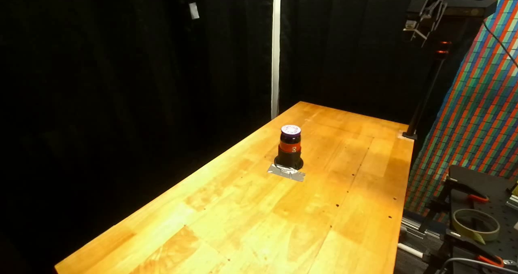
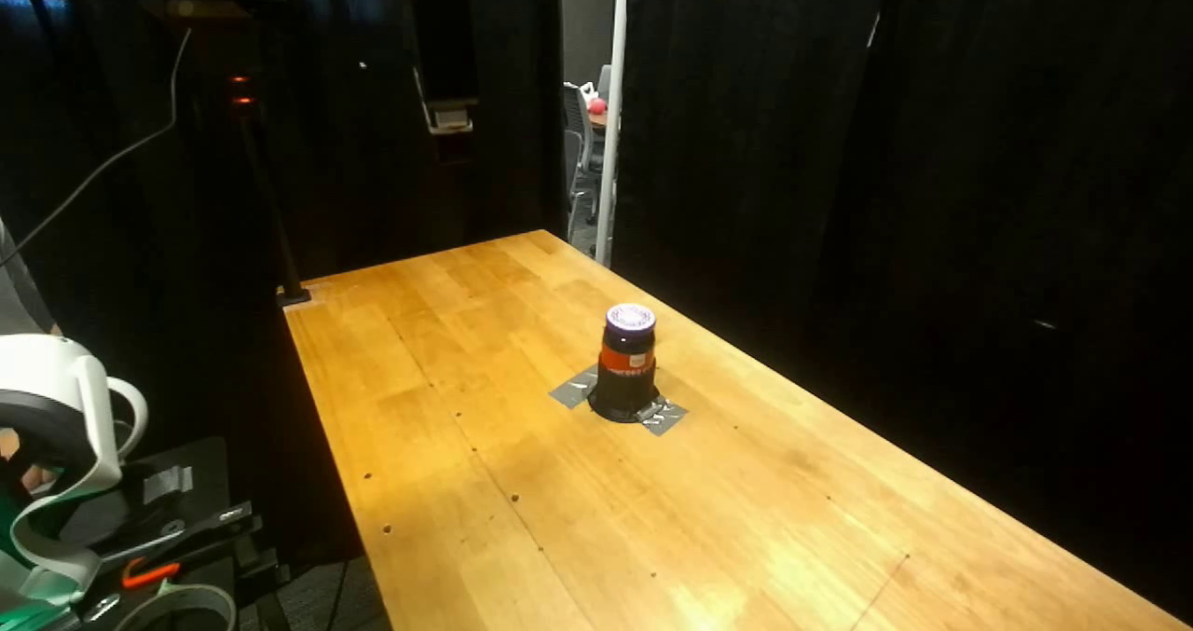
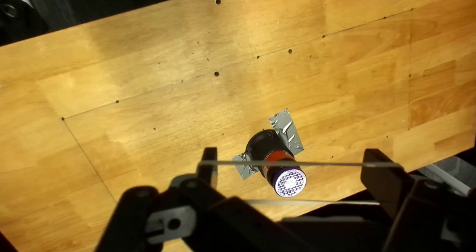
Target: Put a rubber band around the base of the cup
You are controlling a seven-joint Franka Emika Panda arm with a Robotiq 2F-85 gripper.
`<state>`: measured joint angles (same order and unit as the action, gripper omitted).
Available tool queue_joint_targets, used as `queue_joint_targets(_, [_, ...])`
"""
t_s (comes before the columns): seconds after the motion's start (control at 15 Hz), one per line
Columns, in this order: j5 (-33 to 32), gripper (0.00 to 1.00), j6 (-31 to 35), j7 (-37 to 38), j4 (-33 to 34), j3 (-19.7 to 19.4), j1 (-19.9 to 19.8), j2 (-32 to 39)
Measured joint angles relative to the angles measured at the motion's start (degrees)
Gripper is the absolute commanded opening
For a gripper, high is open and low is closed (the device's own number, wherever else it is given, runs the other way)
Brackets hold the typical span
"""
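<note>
The cup (image 1: 290, 147) is a small dark cylinder with an orange-red band and a patterned purple-white lid. It stands upright on the wooden table in both exterior views (image 2: 627, 359), its black base (image 1: 289, 160) fixed with grey tape (image 2: 572, 389). My gripper (image 1: 417, 33) hangs high above the table, apart from the cup. In the wrist view the gripper (image 3: 292, 164) is open, fingers wide apart. A pale rubber band (image 3: 331, 164) is stretched round both fingers, its two strands running across. The cup's lid (image 3: 290, 182) shows below, between the strands in the picture.
The wooden table (image 1: 243, 225) has drilled holes and drawn lines. A dark pole (image 1: 425, 94) stands at a far corner. A side cart holds a tape roll (image 1: 476, 225) and orange-handled clamps (image 1: 479, 198). A white and green object (image 2: 93, 445) stands beside the table.
</note>
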<state>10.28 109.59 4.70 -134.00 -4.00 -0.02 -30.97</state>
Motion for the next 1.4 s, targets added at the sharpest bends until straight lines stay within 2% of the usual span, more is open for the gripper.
queue_joint_targets(0.2, [-1.0, 1.0, -0.1, 0.5, 0.0, 0.6, -0.3, 0.3])
queue_joint_targets(0.33, [-4.3, 1.0, -1.0, 3.2, 1.6, 3.1, -0.8, 2.0])
queue_joint_targets(0.47, [-8.0, 1.0, -3.8, 7.2, 5.7, 6.7, -0.8, 6.2])
queue_joint_targets(0.73, [-15.4, 1.0, -11.2, 13.1, 17.2, 13.3, 0.0, 19.2])
queue_joint_targets(1.0, [-19.6, 1.0, -12.7, 13.2, 28.6, 14.2, 2.7, 32.6])
queue_joint_targets(1.4, [-21.5, 1.0, -6.9, 12.5, 45.2, 12.5, 5.0, 51.7])
